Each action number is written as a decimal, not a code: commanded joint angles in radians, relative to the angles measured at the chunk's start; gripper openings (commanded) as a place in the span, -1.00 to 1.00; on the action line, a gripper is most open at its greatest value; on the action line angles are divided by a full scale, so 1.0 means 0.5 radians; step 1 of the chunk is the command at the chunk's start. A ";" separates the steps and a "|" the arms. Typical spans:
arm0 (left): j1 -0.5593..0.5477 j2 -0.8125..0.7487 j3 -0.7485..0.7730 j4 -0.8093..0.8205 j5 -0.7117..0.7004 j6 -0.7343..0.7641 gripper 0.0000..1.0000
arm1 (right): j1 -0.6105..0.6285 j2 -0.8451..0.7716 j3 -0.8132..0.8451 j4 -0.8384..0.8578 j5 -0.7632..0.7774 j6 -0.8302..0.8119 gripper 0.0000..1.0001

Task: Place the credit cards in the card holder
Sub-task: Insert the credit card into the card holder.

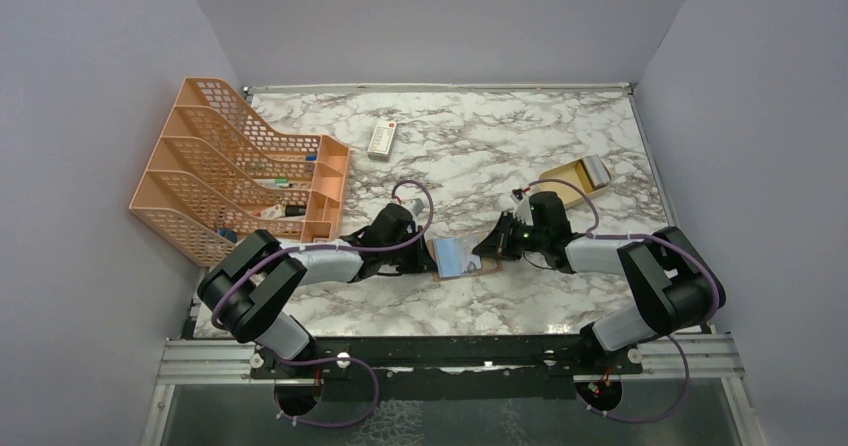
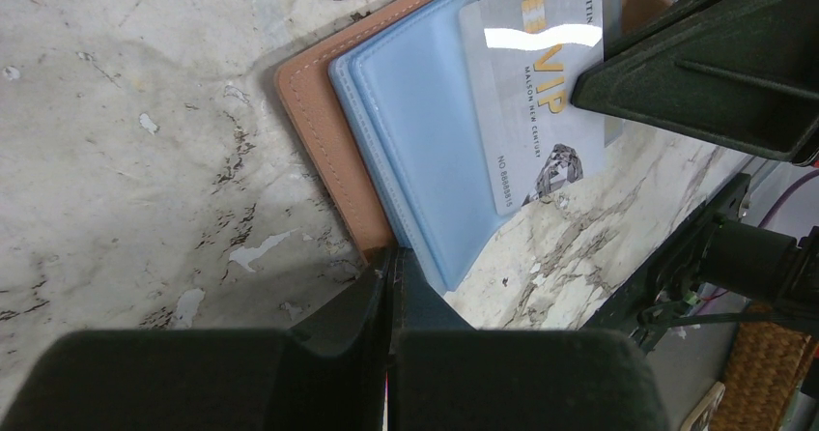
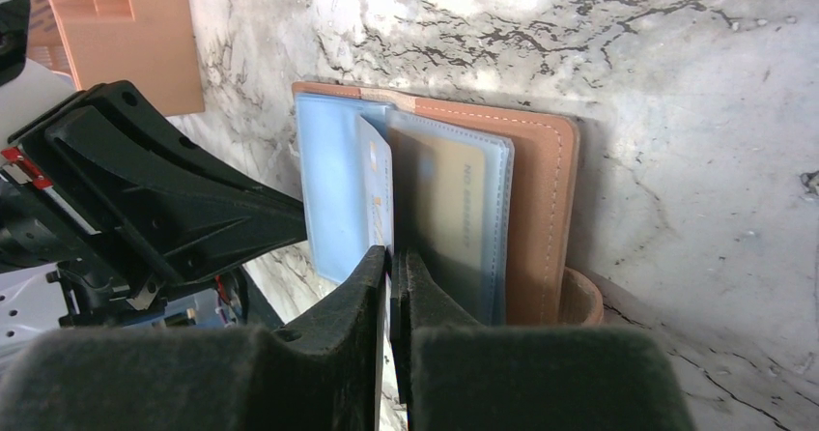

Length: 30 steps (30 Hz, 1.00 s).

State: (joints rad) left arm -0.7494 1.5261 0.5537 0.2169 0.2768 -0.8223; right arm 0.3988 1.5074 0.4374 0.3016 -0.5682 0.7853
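Between claws, card holder [image 1: 462, 258] (left claw [image 2: 391, 286] tight on it, right claw [image 3: 391, 267] tight on silver card [image 2: 541, 83])

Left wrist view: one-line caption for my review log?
Left gripper pinches the open card holder at its blue sleeves while the right gripper holds a silver VIP card over them.

A credit card [image 2: 541, 93] pokes from the card holder [image 2: 319, 131] on the table [image 2: 126, 160].
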 commanded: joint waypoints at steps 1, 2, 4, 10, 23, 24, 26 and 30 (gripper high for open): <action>-0.041 0.023 -0.049 -0.110 0.039 -0.003 -1.00 | -0.002 -0.035 -0.019 -0.077 0.089 -0.078 -0.88; -0.043 0.025 -0.047 -0.109 0.038 -0.004 -1.00 | -0.001 -0.036 -0.019 -0.078 0.077 -0.082 -0.89; -0.046 0.030 -0.042 -0.109 0.039 -0.008 -1.00 | -0.002 -0.033 -0.024 -0.072 0.057 -0.080 -0.91; -0.053 0.048 -0.037 -0.104 0.032 -0.009 -1.00 | 0.001 0.013 -0.033 -0.050 0.003 -0.097 -0.92; -0.071 0.062 -0.025 -0.100 0.028 -0.018 -1.00 | 0.033 0.072 -0.016 -0.030 -0.029 -0.107 -0.92; -0.073 0.063 -0.024 -0.098 0.027 -0.021 -1.00 | 0.036 0.061 -0.018 -0.028 -0.022 -0.089 -0.91; -0.075 0.063 -0.024 -0.099 0.027 -0.021 -1.00 | 0.040 0.036 -0.018 -0.027 -0.002 -0.073 -0.83; -0.077 0.062 -0.027 -0.099 0.025 -0.018 -1.00 | 0.040 -0.061 0.093 -0.322 0.178 -0.184 -0.55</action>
State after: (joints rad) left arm -0.7647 1.5272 0.5537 0.2173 0.2760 -0.8364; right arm 0.4088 1.5219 0.4408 0.2810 -0.5762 0.7521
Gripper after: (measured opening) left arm 0.009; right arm 0.174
